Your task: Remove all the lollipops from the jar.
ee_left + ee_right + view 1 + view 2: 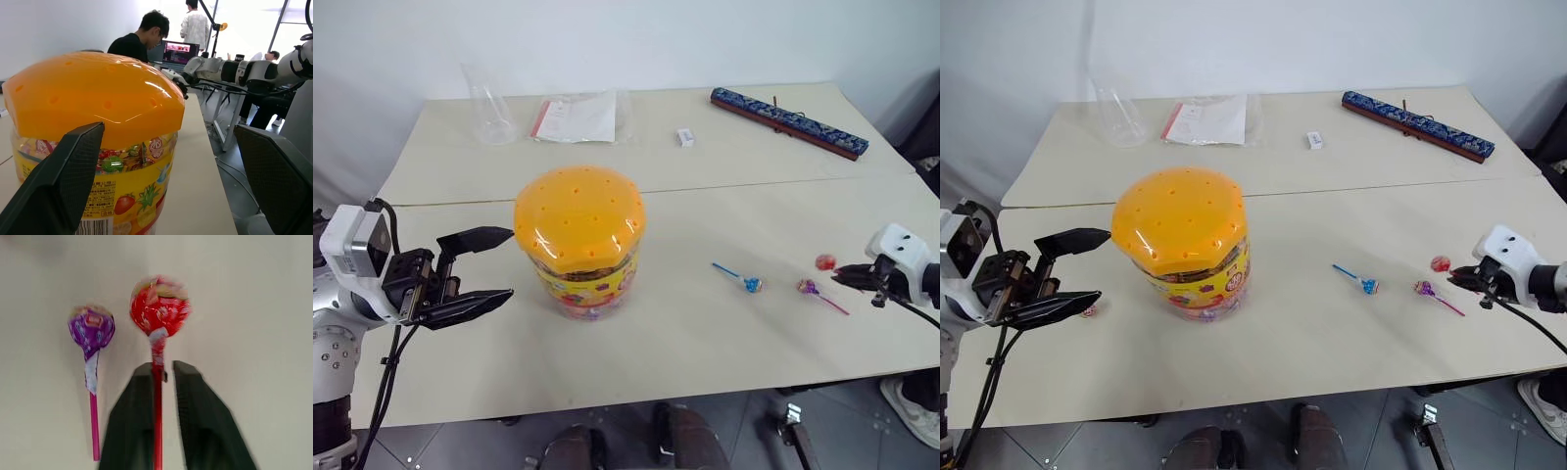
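While right end effector grips red lollipop stick beside purple lollipop, you release onto worktop; left end effector gapes by jar.

We see two beige tables pushed together against a white wall, grey floor below.

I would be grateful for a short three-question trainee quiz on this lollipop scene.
1. True or false: the jar has its orange lid on.
2. Which lollipop's stick lies between the right gripper's fingers: A purple lollipop, B red lollipop, C blue lollipop?
3. Fill in: the left gripper is ____ beside the jar.

Key: 1 true. 2 B. 3 open.
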